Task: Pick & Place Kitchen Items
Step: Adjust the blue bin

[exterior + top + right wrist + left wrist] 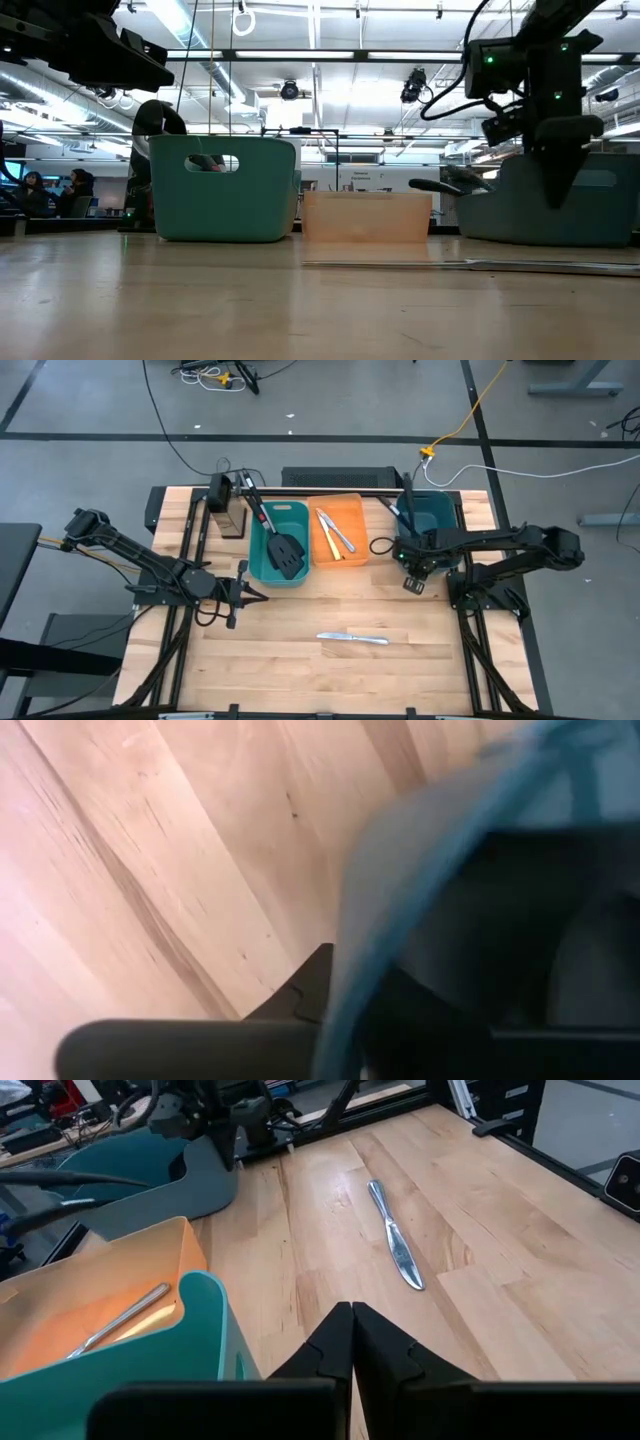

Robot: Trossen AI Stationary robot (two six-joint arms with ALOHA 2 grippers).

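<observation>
Left gripper (243, 593) sits clenched and empty, well above the counter (300, 650), parked beside the left teal bin (262, 565). That bin is to its left and holds a black slotted spatula (283, 550), red-marked handle leaning out over the back rim. Counts as placed.

Next along, the orange bin (355, 555) holds a silver table knife (337, 532) and a thin yellowish stick (327, 532), lying side by side lengthwise. Also placed.

One silver knife (352, 639) is left loose on the counter, flat, lying crosswise, shiny one-piece metal, well apart from both grippers and nearer the front edge than any bin. Left wrist view shows it clearly, blade tip toward that camera.

Right gripper (415, 582) is at the near corner of the right teal bin (440, 510), its fingers straddling the rim per its wrist view. Can't tell if it's gripping the rim or just closing near it. Dark handles (400, 512) stick out of that bin; contents otherwise hidden.

Judgement: mostly sorted, loose knife is the visible remainder.
</observation>
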